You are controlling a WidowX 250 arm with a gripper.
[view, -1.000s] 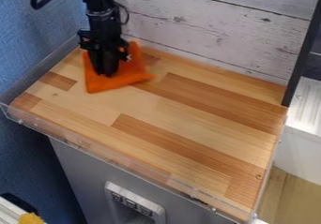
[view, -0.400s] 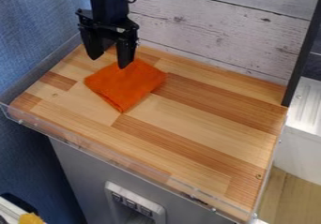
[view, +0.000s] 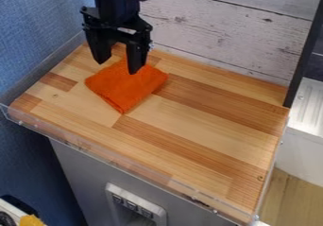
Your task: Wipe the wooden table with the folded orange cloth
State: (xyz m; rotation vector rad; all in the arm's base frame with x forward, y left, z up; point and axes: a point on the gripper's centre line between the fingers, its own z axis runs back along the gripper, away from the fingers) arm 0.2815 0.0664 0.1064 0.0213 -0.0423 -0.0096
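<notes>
The black gripper hangs over the back left part of the wooden surface, its two fingers apart with nothing held between them. An orange cloth lies folded and fairly flat just below and in front of it. The right finger overlaps the cloth's back edge in the view; whether it touches the cloth I cannot tell. The left finger is to the left of the cloth's back corner.
The wooden tabletop has a clear plastic lip along its front. Behind it stands a whitewashed plank wall, with a blue wall at the left and a dark upright edge at the right.
The gripper has gone from over the crumpled cloth to an open stance above its back edge, then slightly right. The cloth now lies flatter, further right and nearer the front.
</notes>
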